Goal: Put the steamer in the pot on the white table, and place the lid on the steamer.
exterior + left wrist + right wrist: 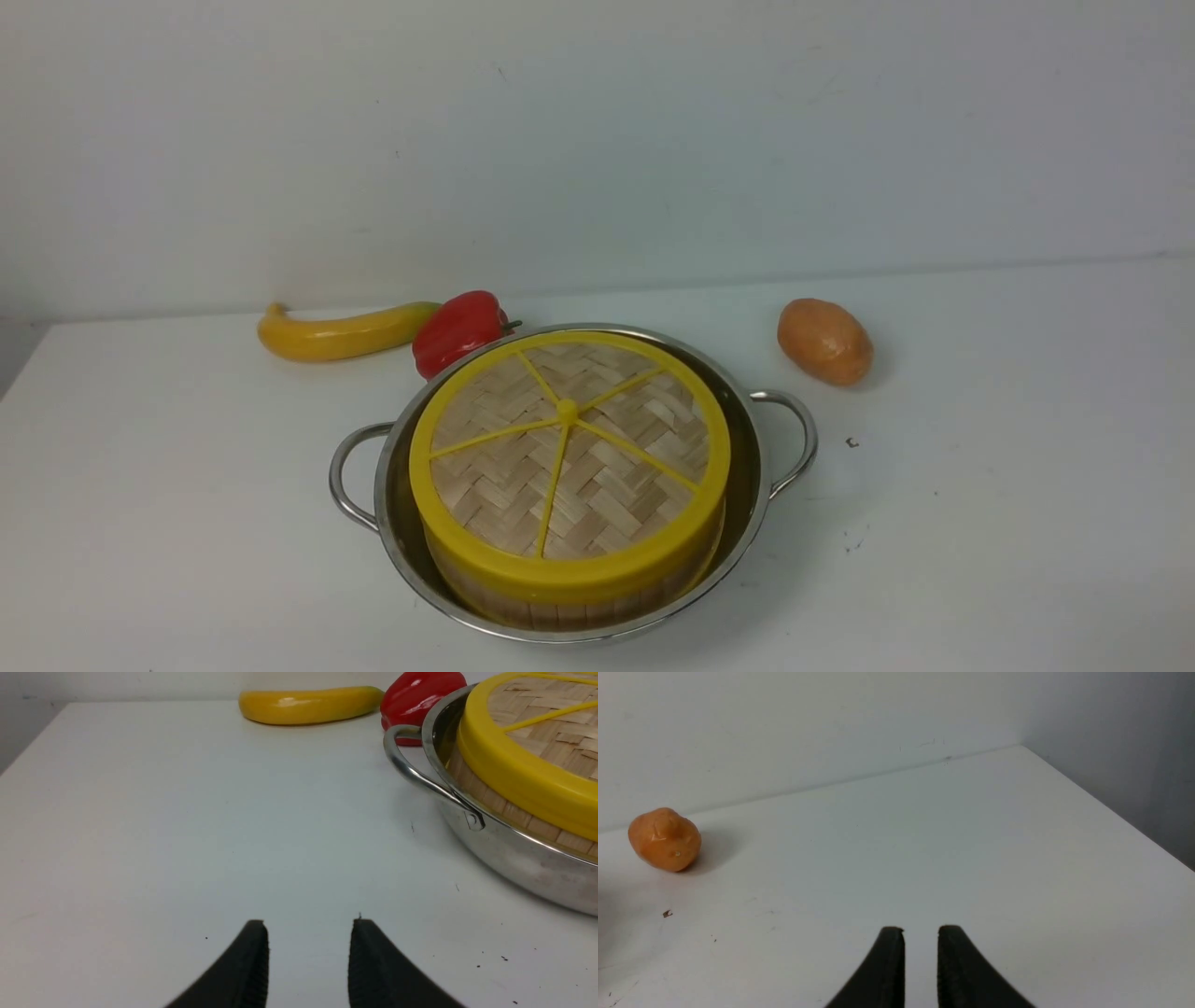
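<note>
Nearest the robot, the pot (571,485) is seen on the white surface (980,523), and the steamer (560,597) is seated inside it, with only its slatted wall showing below the lid (569,457). The lid is laid flat on the steamer and appears evenly seated, though its far edge is poorly shown. In the left wrist view the left hand (308,952) is held over bare surface beside the pot's handle, its fingers parted by a moderate gap, with nothing between them. The right hand (920,956) is held narrowly parted and empty. Farther back, a potato (825,342) is placed to the right, and a red pepper (459,330) and a yellow banana (345,332) are set behind the pot to the left.
</note>
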`<state>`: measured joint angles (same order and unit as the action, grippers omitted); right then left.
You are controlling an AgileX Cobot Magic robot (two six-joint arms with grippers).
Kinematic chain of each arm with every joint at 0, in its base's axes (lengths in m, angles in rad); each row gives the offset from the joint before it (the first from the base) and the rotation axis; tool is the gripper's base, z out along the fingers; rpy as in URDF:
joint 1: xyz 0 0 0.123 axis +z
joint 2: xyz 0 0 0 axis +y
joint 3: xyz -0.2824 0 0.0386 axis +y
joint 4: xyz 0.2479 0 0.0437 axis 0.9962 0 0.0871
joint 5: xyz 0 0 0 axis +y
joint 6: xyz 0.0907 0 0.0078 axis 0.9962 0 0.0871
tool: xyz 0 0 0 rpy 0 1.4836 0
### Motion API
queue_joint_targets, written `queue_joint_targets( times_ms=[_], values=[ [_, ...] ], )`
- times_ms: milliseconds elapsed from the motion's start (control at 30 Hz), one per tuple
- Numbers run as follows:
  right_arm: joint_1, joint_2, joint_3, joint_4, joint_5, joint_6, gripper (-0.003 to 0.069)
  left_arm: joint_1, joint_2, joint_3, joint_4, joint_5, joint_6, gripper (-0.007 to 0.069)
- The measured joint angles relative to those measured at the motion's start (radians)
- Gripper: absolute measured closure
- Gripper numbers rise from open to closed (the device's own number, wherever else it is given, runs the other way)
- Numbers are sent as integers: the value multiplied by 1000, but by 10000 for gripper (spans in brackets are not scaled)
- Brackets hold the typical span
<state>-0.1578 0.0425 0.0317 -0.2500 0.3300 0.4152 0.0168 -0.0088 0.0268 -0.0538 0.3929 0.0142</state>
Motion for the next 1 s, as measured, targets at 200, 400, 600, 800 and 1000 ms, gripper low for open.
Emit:
queue_joint_targets(
  times_ms=[200,400,600,800,1000],
  values=[
    [0,0,0,0,0,0,557,0,0,0,1,0,0,386],
    [0,0,0,0,0,0,551,0,0,0,1,0,0,386],
    [9,-9,0,0,3,0,547,0,0,0,1,0,0,386],
    [136,-43,0,-37,7,1,542,0,0,0,1,0,0,386],
    [230,-50,0,-66,20,-2,540,0,0,0,1,0,-1,386]
  ],
)
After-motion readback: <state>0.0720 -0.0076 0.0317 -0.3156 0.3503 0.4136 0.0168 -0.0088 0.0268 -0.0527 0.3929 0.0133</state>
